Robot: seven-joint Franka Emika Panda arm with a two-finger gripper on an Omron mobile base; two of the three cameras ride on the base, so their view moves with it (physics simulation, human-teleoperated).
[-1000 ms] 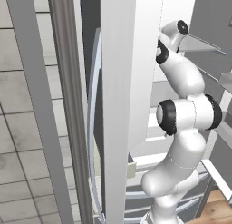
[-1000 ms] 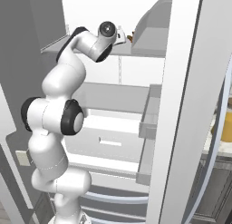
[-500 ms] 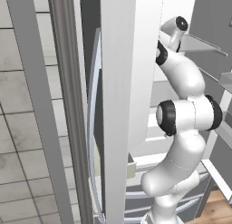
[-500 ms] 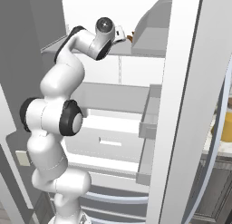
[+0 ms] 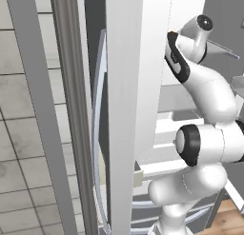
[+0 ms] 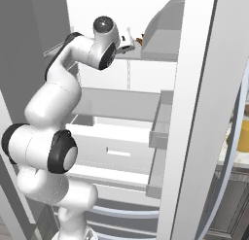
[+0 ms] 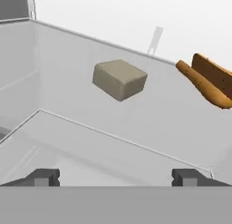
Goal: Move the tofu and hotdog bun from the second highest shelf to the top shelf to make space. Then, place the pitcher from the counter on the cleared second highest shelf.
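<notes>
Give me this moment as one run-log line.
gripper: open, empty | tofu: resting on top shelf, ahead of fingertips | hotdog bun: same shelf, apart from tofu | pitcher: not yet moved

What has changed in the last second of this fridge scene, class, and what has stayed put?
The arm's wrist has drawn back a little from the top shelf, and the pincer now stands wide open and empty, its grip let go. The tofu and the hotdog bun lie apart on that shelf. The base, the fridge door and the drawers below look unchanged.
</notes>
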